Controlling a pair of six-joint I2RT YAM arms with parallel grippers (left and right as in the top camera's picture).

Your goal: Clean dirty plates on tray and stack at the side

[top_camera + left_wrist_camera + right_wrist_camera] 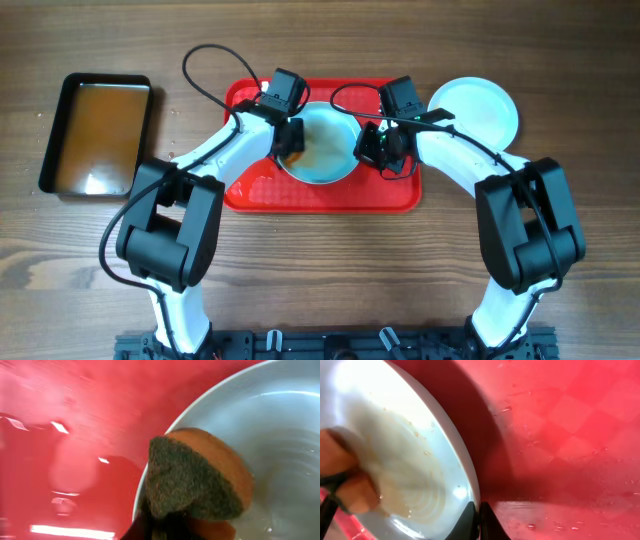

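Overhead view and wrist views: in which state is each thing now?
tray: wet, with droplets.
plate on the tray: sauce-smeared, wet, rim gripped.
plate beside the tray: wiped plain.
sponge: held, pressed on the smeared plate.
left gripper: shut on sponge.
right gripper: shut on plate rim.
black pan: holds brownish liquid.

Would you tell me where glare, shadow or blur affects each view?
Overhead: sharp except for the motion-blurred left gripper and sponge, evenly lit, a pale reflection in the black pan. Left wrist: the tray is soft, streaked with white glare; the sponge is sharper. Right wrist: the plate washes out top left and casts a dark shadow on the tray.
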